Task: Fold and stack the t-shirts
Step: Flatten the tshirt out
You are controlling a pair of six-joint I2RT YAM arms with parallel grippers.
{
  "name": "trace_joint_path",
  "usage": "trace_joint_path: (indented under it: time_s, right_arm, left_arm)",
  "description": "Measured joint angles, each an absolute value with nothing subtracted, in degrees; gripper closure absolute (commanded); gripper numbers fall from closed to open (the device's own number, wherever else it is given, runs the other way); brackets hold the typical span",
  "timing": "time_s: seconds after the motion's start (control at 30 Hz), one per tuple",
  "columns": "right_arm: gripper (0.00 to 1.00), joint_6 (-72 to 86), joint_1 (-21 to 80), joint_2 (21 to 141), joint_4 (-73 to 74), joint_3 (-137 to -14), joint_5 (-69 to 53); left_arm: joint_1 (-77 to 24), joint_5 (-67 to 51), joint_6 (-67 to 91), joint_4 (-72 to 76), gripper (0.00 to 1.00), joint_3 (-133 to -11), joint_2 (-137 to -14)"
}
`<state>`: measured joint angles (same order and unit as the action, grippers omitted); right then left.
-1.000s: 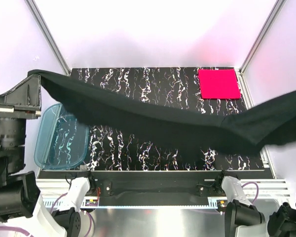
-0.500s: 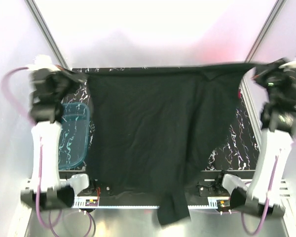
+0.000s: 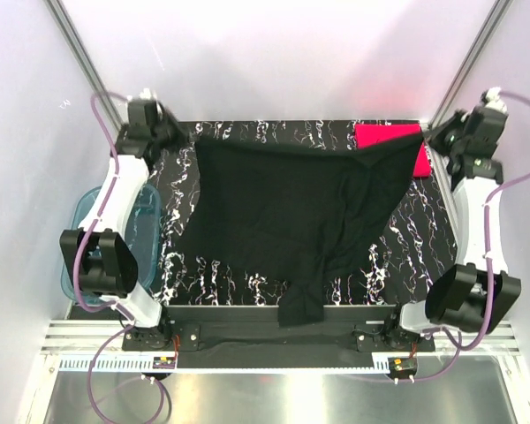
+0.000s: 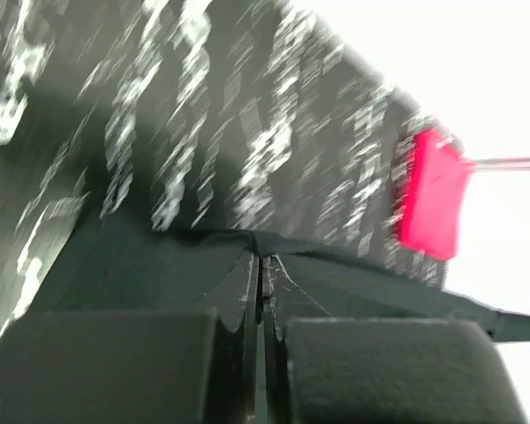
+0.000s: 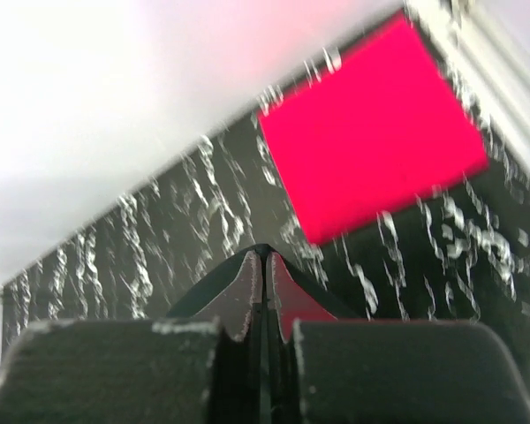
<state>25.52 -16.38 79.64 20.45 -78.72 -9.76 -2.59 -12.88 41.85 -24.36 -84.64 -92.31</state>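
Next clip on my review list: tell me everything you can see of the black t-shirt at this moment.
The black t-shirt is plain, soft, matte cloth, spread wide but wrinkled over the marbled table. Its far edge is pulled taut between the left pincer and the right pincer, each shut on a corner. The right corner crosses the near part of the pink-red shirt. A narrow flap hangs over the table's near edge.

The left arm (image 3: 115,199) and right arm (image 3: 481,221) rise from the near edge and reach forward. The left gripper (image 3: 178,134) is clamped tight on the far left corner of the black t-shirt (image 3: 283,203), and the right gripper (image 3: 435,141) on its far right corner.
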Motion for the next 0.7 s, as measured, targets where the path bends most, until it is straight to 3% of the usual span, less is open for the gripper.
trace_joint_path:
  time_s: [0.17, 0.33, 0.7]
  right_arm:
    - [1.00, 23.16, -16.38, 83.44, 23.68, -95.22, -9.08]
    - [1.00, 17.85, -16.36, 83.13, 27.31, -110.15, -7.11]
    - [1.00, 8.88, -16.32, 69.01, 37.45, -123.28, -1.21]
  left_arm:
    - [-3.57, -12.16, 41.82, -22.63, 1.00, -96.99, -91.94]
    - [-3.75, -12.08, 42.02, -21.30, 1.00, -98.59, -86.11]
    - [-3.84, -7.75, 40.12, -28.71, 1.00, -105.34, -60.88]
